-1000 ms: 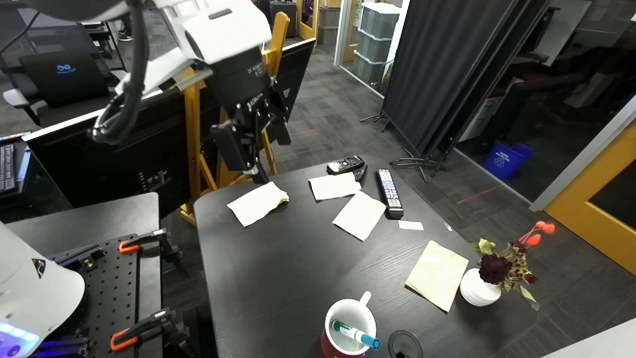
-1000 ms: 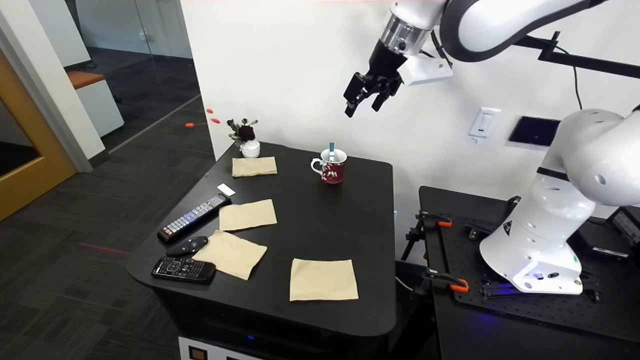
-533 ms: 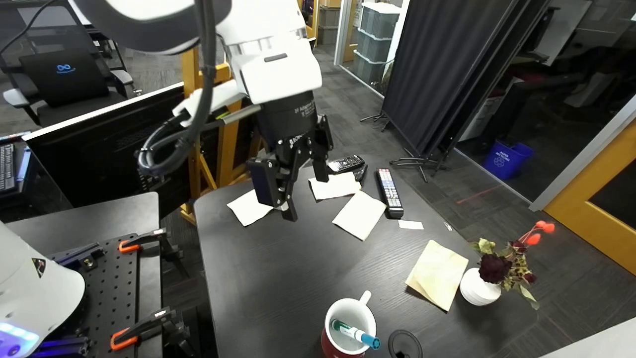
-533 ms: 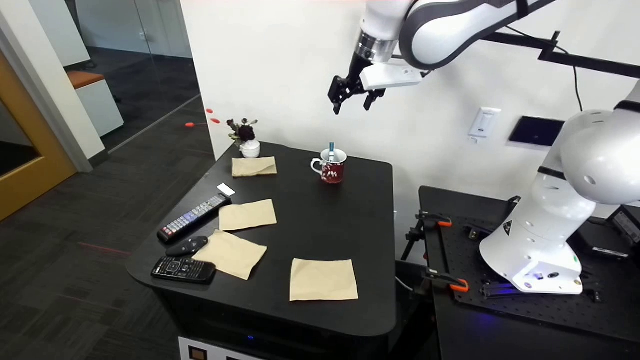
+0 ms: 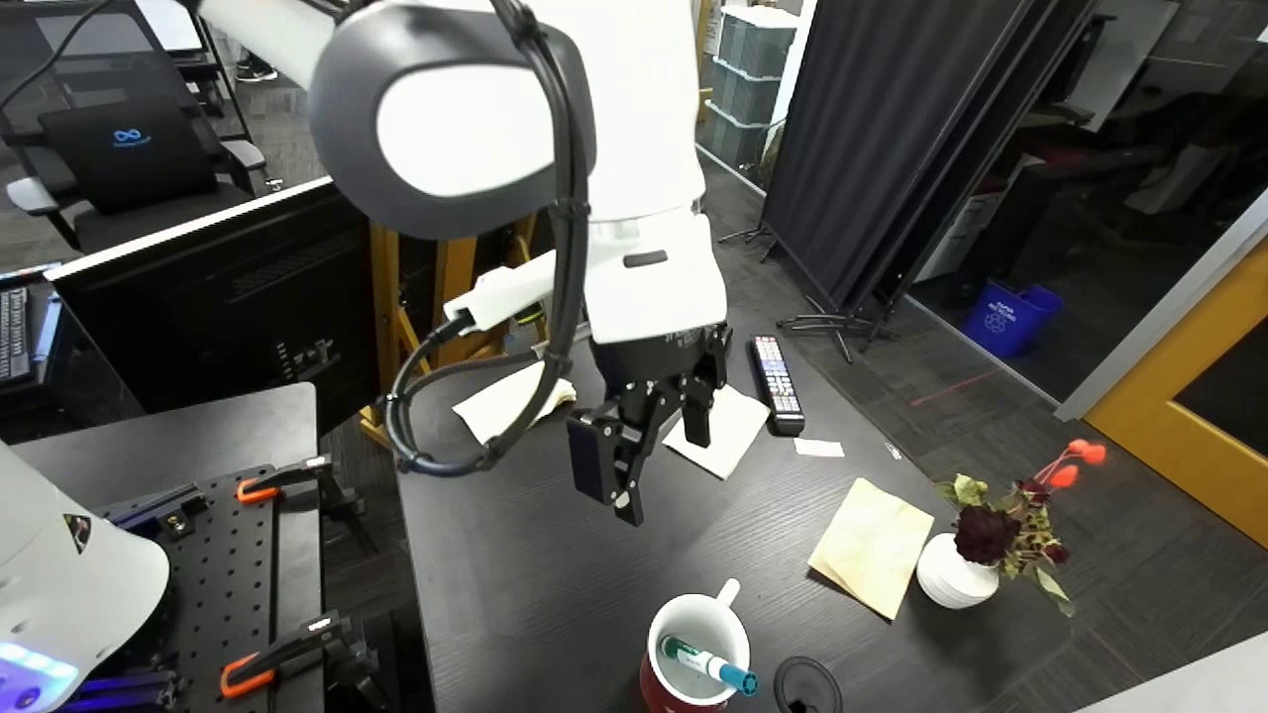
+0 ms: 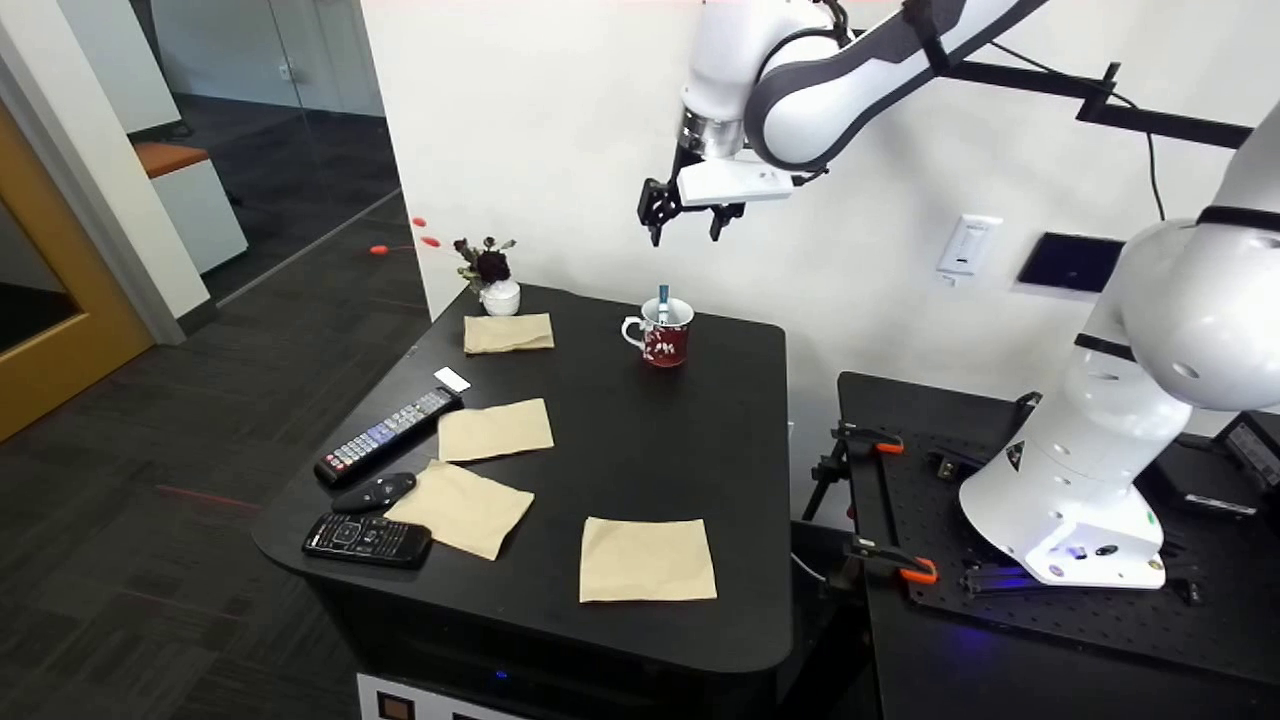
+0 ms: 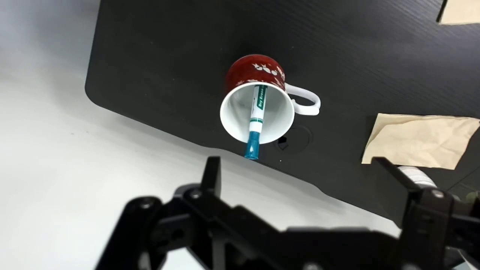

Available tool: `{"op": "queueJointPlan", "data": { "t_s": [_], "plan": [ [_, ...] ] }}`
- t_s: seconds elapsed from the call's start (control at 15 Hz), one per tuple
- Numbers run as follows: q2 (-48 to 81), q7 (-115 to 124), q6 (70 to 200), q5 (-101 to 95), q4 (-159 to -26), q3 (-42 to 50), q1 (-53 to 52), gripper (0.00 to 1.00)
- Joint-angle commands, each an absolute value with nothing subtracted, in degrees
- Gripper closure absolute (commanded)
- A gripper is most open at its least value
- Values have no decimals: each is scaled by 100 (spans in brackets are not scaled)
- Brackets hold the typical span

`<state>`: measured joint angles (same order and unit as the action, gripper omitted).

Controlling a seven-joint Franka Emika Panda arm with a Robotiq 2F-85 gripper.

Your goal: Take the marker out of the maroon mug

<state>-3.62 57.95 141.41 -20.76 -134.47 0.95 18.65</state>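
One marker (image 7: 256,120) leans below, apart from the gripper (image 6: 686,237).

In an exterior view we get bright, diffuse light: wall (image 6: 560,130) behind the mug (image 6: 668,346) near-white with soft grey shading up and right of it, carpet (image 6: 200,550) left of it dim. In an exterior view we see the white arm shell (image 5: 656,297) clipping above the mug, wide-angle distortion slanting the dark curtain (image 5: 872,129) up and right of it, blue-white glow on the robot base (image 5: 69,584) to its left. Wrist view: we have mug and marker (image 7: 257,112) crisp enough to read print, faint sheen on the table (image 7: 393,48) right of the mug, gripper (image 7: 298,165) below it blurred, out of focus.
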Motion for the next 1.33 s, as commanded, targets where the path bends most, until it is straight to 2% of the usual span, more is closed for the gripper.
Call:
{"op": "queueJointPlan", "data": {
  "t_s": [0.0, 0.53, 1.27],
  "plan": [
    [154, 5947, 14561, -2216, -13187, 542, 1650, 0],
    [1130, 5691, 15393, -2042, -12806, 1294, 1343, 0],
    [2041, 5508, 15598, -1726, -12350, 1839, 1007, 0]
  ]
}}
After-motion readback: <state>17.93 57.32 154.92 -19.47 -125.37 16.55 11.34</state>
